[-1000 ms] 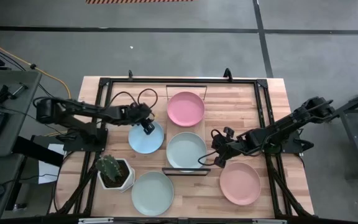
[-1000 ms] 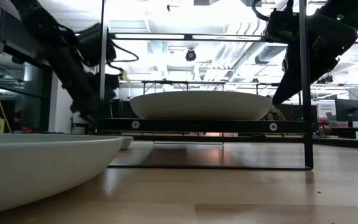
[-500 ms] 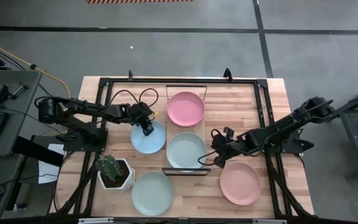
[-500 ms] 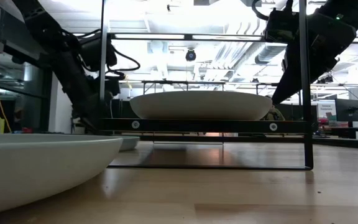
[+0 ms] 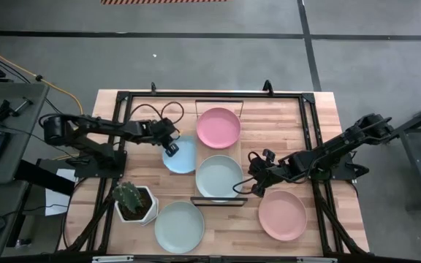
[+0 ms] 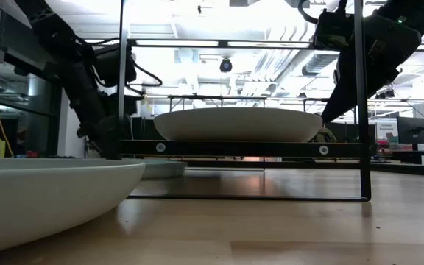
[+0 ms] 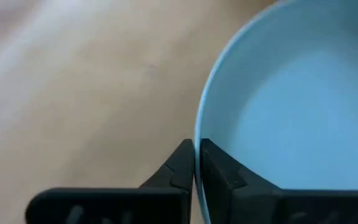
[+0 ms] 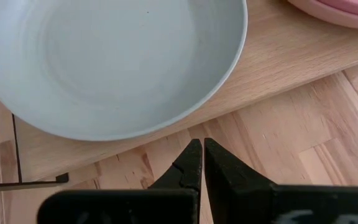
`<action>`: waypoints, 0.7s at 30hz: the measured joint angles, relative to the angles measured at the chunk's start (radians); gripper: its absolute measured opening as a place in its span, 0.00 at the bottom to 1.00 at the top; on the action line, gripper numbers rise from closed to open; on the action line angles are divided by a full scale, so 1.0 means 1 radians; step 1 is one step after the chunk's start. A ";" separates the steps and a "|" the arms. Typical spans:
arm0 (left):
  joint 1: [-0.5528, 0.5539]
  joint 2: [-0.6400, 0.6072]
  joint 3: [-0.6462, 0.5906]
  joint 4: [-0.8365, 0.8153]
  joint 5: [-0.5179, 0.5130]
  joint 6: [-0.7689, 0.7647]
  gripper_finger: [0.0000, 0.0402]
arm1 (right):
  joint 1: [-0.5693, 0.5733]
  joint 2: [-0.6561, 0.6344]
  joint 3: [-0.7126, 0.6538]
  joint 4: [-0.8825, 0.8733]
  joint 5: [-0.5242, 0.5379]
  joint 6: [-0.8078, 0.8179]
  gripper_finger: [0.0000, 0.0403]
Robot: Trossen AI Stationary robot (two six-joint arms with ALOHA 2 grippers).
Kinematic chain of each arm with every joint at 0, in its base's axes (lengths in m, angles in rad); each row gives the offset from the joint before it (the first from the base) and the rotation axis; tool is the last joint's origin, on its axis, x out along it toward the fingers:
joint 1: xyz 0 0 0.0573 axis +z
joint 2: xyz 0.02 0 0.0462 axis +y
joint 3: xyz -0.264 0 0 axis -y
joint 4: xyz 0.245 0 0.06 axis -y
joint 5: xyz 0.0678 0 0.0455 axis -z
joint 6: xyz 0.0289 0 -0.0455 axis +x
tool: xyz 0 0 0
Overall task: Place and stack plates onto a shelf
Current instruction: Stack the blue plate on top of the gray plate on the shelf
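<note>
The shelf (image 5: 237,150) stands mid-table and carries a pink plate (image 5: 218,126) at its far end and a mint plate (image 5: 219,177) at its near end. Just left of the shelf is a light blue plate (image 5: 184,158). My left gripper (image 5: 171,149) is shut on its far-left rim. Another mint plate (image 5: 179,226) and a pink plate (image 5: 282,215) rest flat on the table near the front. My right gripper (image 5: 253,188) hangs shut and empty, right of the shelf's near end. My left gripper pinches the light blue plate's rim (image 7: 199,134) between its two fingers, one finger inside the plate and one outside. It comes at the plate from the table's left, slanting down. Whether the plate is clear of the table I cannot tell.
A cactus in a white hexagonal pot (image 5: 134,202) stands near the left front, beside the mint plate. A black frame (image 5: 196,96) runs around the tabletop. Bare wood lies between the shelf and the front pink plate.
The light blue plate has shifted toward the shelf and a little toward the table's far edge. My left gripper has stayed at the plate's far-left side, edging toward the far edge. The right arm has kept still.
</note>
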 joint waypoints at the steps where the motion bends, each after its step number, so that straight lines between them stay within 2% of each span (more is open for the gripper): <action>1: 0.003 -0.015 0.007 -0.018 -0.024 -0.007 0.03 | 0.000 0.000 0.000 0.000 0.000 0.000 0.00; 8: -0.011 -0.206 0.038 -0.200 -0.122 -0.050 0.01 | 0.000 0.000 0.000 0.000 0.000 0.000 0.00; 14: -0.044 -0.394 0.092 -0.378 -0.255 -0.123 0.00 | 0.000 0.000 0.000 0.001 0.014 -0.006 0.00; 21: -0.092 -0.518 0.175 -0.423 -0.256 -0.157 0.00 | 0.000 0.000 0.000 0.001 0.026 -0.019 0.00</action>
